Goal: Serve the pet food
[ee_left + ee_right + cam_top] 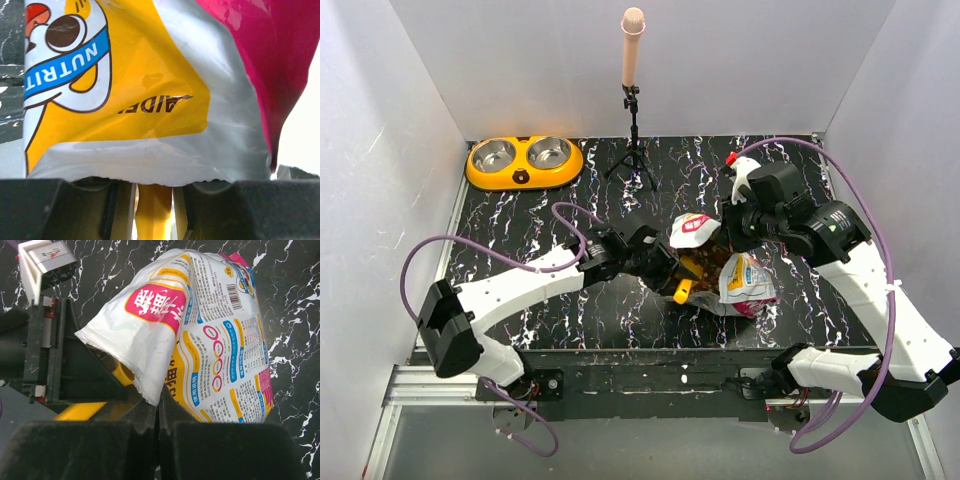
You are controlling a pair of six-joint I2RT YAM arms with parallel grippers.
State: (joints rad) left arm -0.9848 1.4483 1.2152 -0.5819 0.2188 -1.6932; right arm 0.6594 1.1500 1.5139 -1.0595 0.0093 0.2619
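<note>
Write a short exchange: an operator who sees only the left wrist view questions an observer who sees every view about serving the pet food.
Operator: Is anything holding this bag?
Observer: Yes. The right end effector pinches the bag's torn edge.
Operator: Can you see food?
Observer: The top view shows kibble in the open mouth, with the scoop beside it.
Operator: Where is the bowl?
Observer: The orange double bowl sits in the far left corner.

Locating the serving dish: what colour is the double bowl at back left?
The double bowl is orange with steel cups; best in the top external view.
</note>
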